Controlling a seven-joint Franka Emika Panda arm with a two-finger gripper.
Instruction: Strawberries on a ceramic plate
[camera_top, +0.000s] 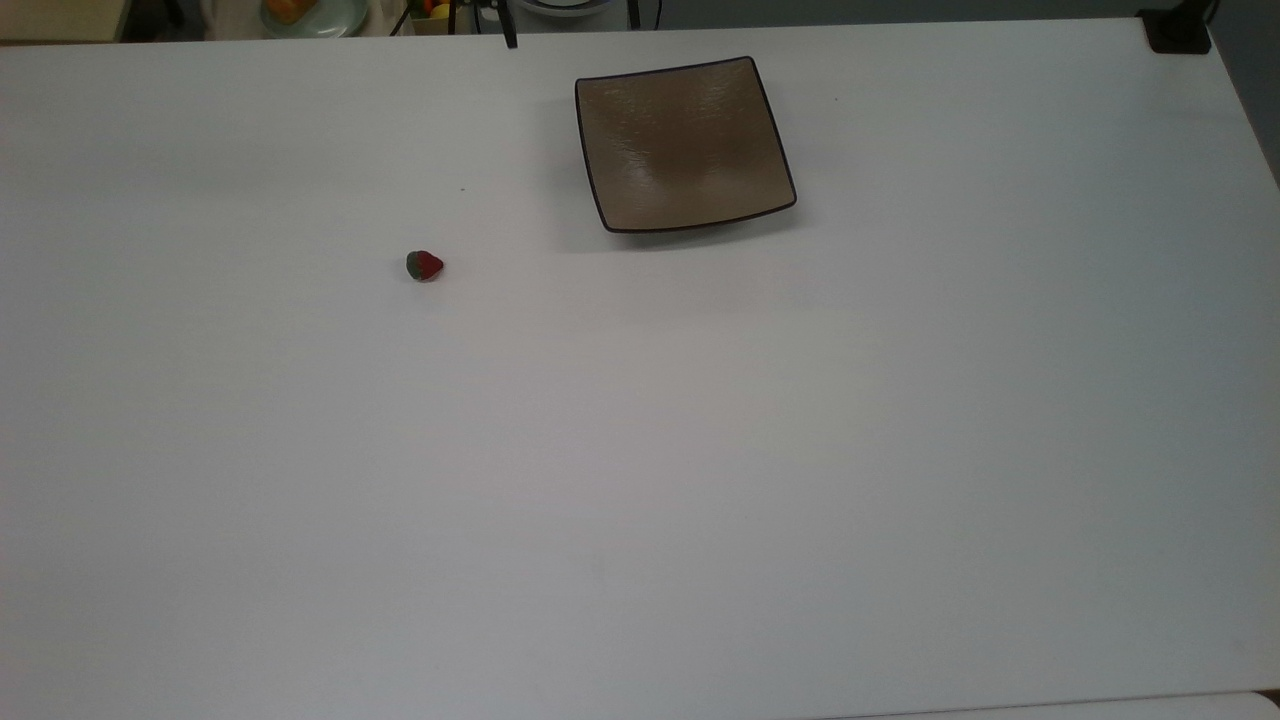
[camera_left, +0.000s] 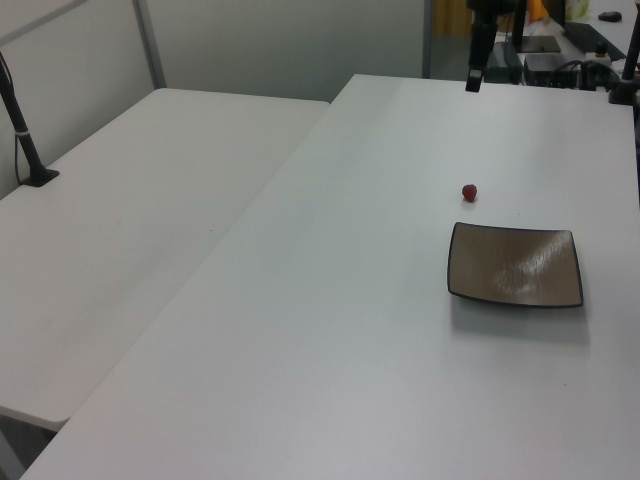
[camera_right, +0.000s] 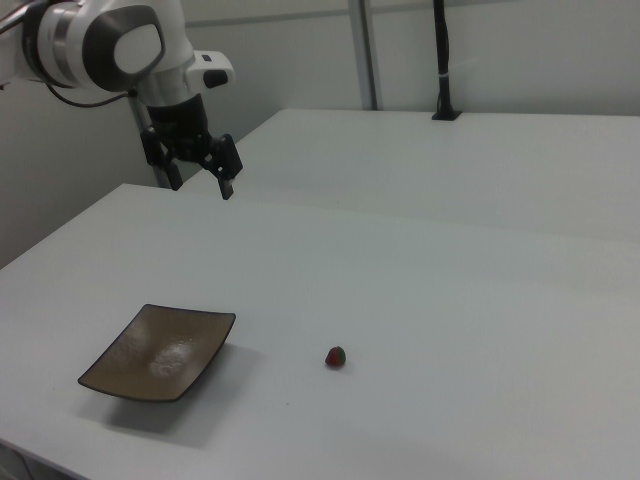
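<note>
My gripper (camera_right: 199, 175) hangs with fingers spread, empty, above the white table's (camera_top: 640, 480) edge beyond the square glossy tan-brown ceramic plate (camera_right: 158, 351). The tiny red strawberry with green cap (camera_right: 336, 357) lies on the table, apart from the plate, to the right view's right and well below my fingers.

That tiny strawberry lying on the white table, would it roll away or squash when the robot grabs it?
The strawberry lies on its side, rounded and tapered, so a nudge would probably roll it in a curve. It is far smaller than the ceramic plate, so likely very light. Whether it squashes cannot be told.
</note>
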